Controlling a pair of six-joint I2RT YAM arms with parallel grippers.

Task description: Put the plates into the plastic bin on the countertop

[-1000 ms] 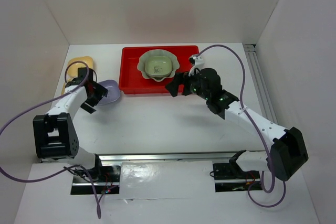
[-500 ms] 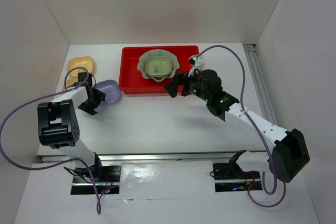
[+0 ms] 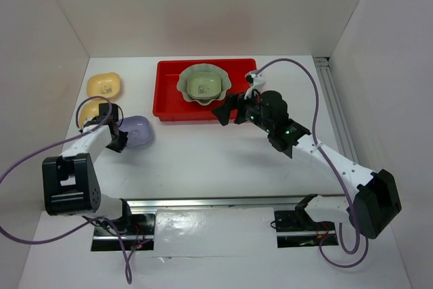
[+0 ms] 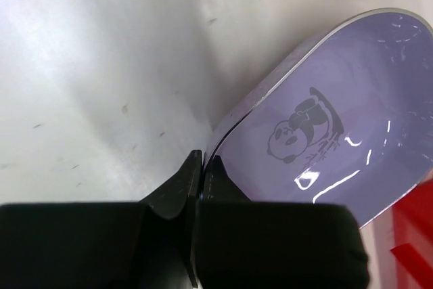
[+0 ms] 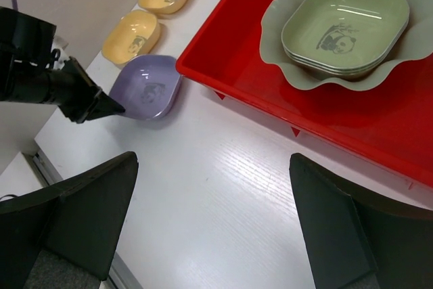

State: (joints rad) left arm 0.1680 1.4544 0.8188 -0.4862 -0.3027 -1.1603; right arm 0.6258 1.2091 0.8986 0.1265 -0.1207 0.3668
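— White countertop (image 3: 203, 160), white walls (image 3: 203, 11) on three sides. Bin (image 3: 166, 103) where?
— Against the far edge, about midway along. Red, shallow, with a flared rim.
— Holding what?
— Scalloped dish (image 5: 272, 51), pale green, set in the middle of it. Nested inside that, olive dish (image 5: 345, 21) with a panda print, plus at least one more dish edge showing beneath.
— Left gripper (image 4: 201, 162)?
— Clamped on the lavender dish (image 4: 331, 140), pinching its rim at the near-left side. Tips pressed together in the wrist view.
— And that dish, where?
— Out on the countertop, just off the bin's near-left corner, not touching it. Panda print upward. Flat down or tipped a little: cannot tell.
— Other dishes?
— Yellow dish (image 3: 103, 85) toward the far-left corner. Tan dish (image 5: 132, 37) just nearer along the left edge, partly covered by the left cable (image 3: 84, 107) from above. Both outside the bin, both right side up, neither touching the lavender dish.
— Right gripper (image 5: 213, 225)?
— Spread wide, gripping nothing. Hovering over bare countertop by the bin's near edge, right of its middle.
— Anything else by it?
— Right cable (image 3: 298, 65), purple, looping from the wrist over the right side of the countertop.
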